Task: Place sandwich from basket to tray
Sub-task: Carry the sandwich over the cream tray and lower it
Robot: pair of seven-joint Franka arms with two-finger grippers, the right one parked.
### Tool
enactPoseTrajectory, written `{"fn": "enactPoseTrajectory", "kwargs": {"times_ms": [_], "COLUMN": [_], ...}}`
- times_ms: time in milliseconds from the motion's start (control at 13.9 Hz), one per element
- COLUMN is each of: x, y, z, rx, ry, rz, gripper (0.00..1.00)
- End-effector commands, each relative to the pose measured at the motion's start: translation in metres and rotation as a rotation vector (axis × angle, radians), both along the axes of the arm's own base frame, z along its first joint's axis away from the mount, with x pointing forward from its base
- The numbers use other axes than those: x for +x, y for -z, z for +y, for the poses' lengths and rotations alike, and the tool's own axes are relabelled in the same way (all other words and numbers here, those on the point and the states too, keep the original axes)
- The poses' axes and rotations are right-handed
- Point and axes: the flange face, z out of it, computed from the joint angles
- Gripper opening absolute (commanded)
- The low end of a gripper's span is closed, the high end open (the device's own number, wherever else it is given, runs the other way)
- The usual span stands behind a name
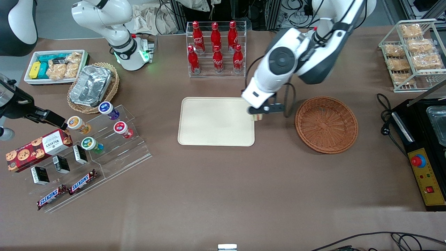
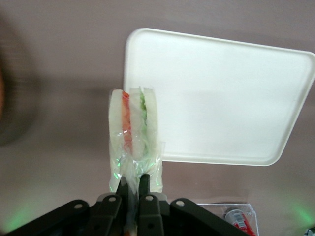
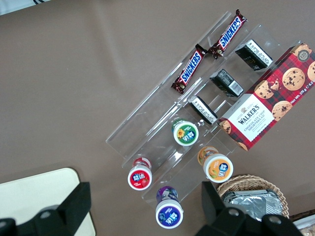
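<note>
I've got the hand [image 2: 133,189] clamped on the wrapped sandwich [image 2: 134,135], hanging over the tray's [image 1: 216,122] basket-side [image 1: 326,124] edge

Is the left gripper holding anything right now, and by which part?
Yes: the gripper pinches the sandwich by one end of its clear wrapping, at the tray edge.

Pincer [image 1: 258,116] w/ sandwich [image 1: 258,117] betw. tray [image 1: 216,136] & basket [image 1: 326,124] (over tray edge).

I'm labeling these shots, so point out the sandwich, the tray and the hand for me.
sandwich [image 2: 133,125]: left wrist view, on its wrapped filling edge.
tray [image 1: 209,120]: front view, on its bare flat middle.
hand [image 2: 134,189]: left wrist view, between the fingertips shut on the sandwich's wrapper, at the tray's edge.
</note>
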Motion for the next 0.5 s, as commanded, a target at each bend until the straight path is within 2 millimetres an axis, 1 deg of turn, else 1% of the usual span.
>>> {"fn": "enactPoseTrajectory", "kwargs": {"times_ms": [0,72,216,360,432], "x": [0.011,0.014,0.005,0.0,-0.004], "y": [0.038,0.051,0.076,0.112,0.122], "z": [-0.013,-0.015,-0.025,-0.019,-0.017], "rx": [0.003,-0.008,0.01,0.017,0.006], "ry": [0.002,0.001,0.037,0.051,0.051], "rz": [-0.017,-0.02,-0.032,-0.069,-0.082], "gripper": [0.0,0.0,0.0,0.0,0.0]}}
